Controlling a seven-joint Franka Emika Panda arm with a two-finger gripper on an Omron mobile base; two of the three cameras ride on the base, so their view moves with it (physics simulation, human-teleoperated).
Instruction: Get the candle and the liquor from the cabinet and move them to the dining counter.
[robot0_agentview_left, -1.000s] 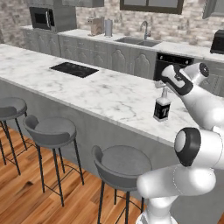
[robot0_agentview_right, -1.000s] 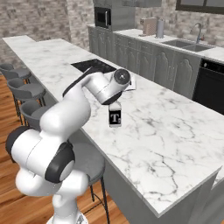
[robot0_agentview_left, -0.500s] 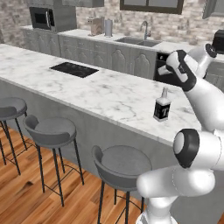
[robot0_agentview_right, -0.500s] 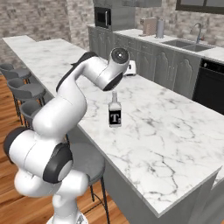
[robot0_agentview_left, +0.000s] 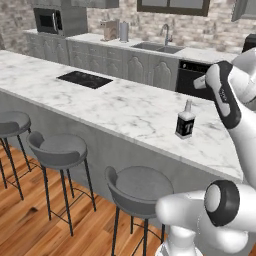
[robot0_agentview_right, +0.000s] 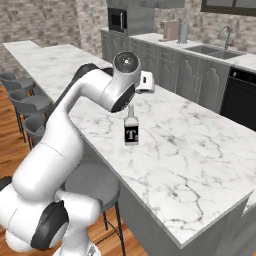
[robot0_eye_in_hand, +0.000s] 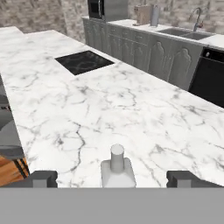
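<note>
1. White, grey-veined marble forms the long dining counter (robot0_agentview_left: 115, 102), which is carried on a grey base and lined with round grey bar stools (robot0_agentview_left: 59, 150) along its near side.
2. The liquor (robot0_agentview_left: 185, 120) is seen standing upright on the dining counter, near the edge on the stool side and well apart from the black cooktop (robot0_agentview_left: 84, 79) set into the same top.
3. The liquor is shown as a square-shouldered bottle with a pale body, a black label marked with a white letter, and a slim pale neck closed by a stopper.
4. From the hand view, only the pale shoulders, neck and stopper of the bottle (robot0_eye_in_hand: 116, 168) are seen, low in the middle of the picture.
5. The gripper (robot0_eye_in_hand: 116, 178) is held released, with its two dark fingertips (robot0_eye_in_hand: 43, 178) spread wide to either side of the bottle's neck and nothing grasped between them.
6. The hand is raised above the bottle and clear of it; no contact is seen.
7. Behind the counter, a second worktop with a sink (robot0_agentview_left: 155, 47) and a black microwave (robot0_agentview_left: 49, 20) is backed by a brick wall.
</note>
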